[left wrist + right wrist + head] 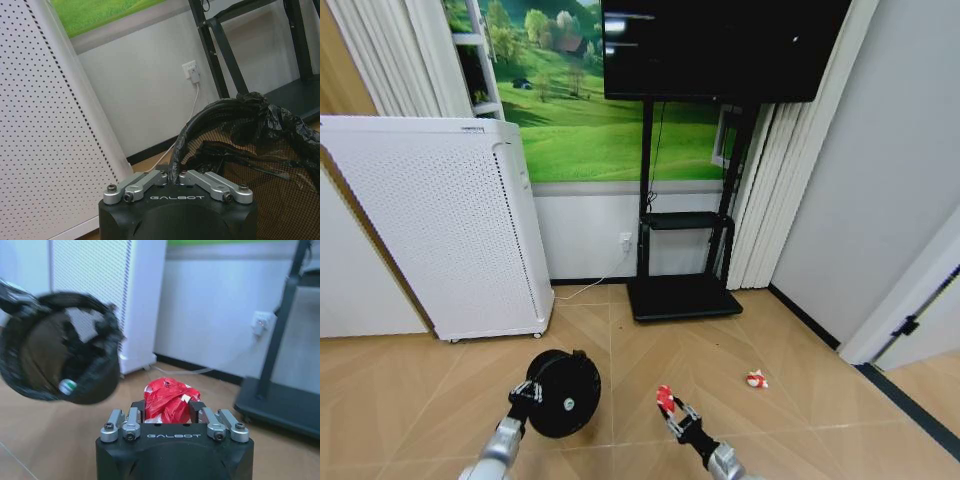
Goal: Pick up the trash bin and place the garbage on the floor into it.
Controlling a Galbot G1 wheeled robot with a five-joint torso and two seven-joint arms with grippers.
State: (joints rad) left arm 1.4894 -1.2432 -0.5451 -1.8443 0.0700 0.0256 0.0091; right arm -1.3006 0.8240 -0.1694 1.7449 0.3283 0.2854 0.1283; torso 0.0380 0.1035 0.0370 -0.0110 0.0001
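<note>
Trash bin (563,393): off the floor, rim clamped in the left gripper (174,178), tilted so the mouth faces up toward the head camera. Small bottle (67,386) already inside. Red-and-white wrapper (170,398): pinched in the right gripper, just beside the bin's mouth, not yet in. Second wrapper (755,379): on the floor, well beyond the right gripper. Roughly one third done, by my reckoning.
</note>
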